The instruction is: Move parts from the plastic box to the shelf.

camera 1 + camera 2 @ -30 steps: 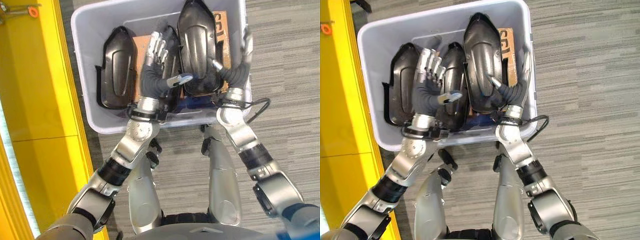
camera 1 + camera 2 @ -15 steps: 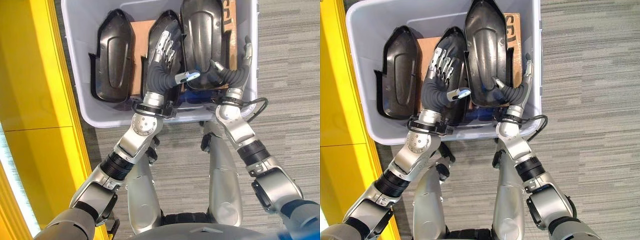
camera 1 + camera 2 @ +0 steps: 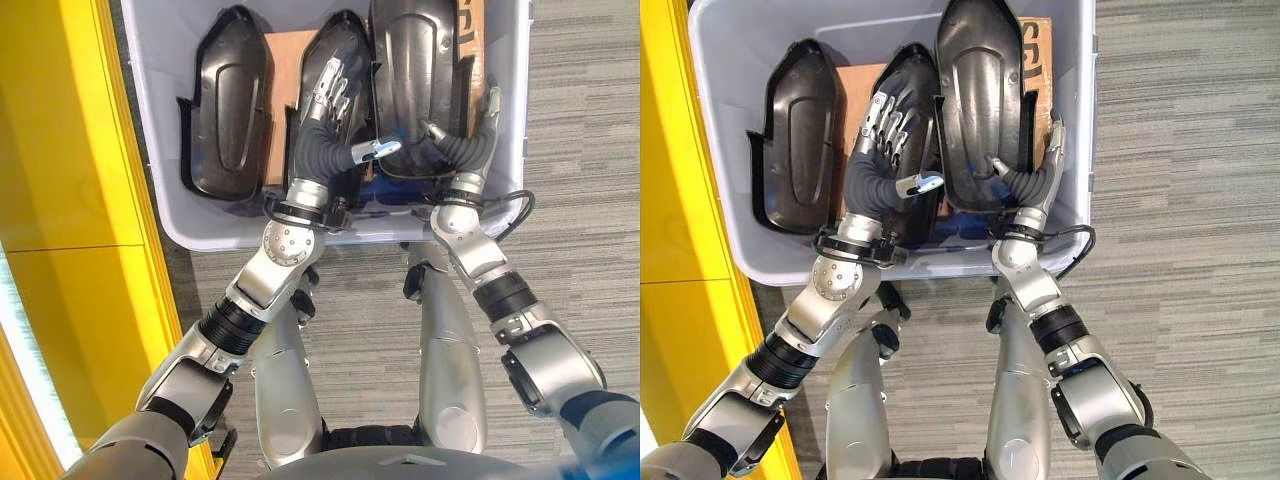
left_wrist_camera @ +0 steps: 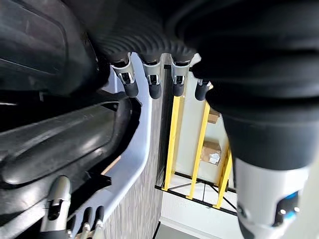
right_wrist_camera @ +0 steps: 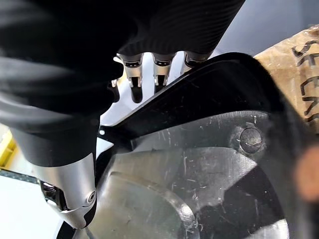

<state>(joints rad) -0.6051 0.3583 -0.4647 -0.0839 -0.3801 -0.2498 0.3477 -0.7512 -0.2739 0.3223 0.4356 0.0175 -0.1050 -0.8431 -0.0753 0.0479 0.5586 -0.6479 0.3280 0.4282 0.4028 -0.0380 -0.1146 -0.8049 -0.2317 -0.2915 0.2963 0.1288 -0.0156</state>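
Three black moulded plastic parts sit in the plastic box (image 3: 712,150), a pale grey-white bin with rounded corners and smooth translucent-looking walls, standing on grey striped carpet (image 3: 1180,200). Each part is a long shell, pointed at the far end, glossy, with a raised rib outline down the middle and side tabs. Left part (image 3: 800,140) lies apart from the other two, near the box's left wall. Middle part (image 3: 910,110) and right part (image 3: 980,100) sit side by side, the right one overlapping the middle one's edge and appearing tilted higher. Under them a brown cardboard sheet (image 3: 855,85) lies flat on the box floor, with printed lettering showing at the far right corner. Left hand (image 3: 885,135) hovers above the middle part, fingers straight and spread over its top surface, thumb out to the side toward the right part, nothing gripped. Right hand (image 3: 478,130) is at the right part's near right corner, between the part and the box's right wall; fingers extended roughly straight along the part's outer edge, thumb lying across on the part's top face. Right wrist view shows the fingertips (image 5: 134,89) past the part's black rim, scuffed glossy surface close up; can't tell if it's actually clamped. Yellow painted metal shelf (image 3: 70,180) runs along the left of the box, just beside it.
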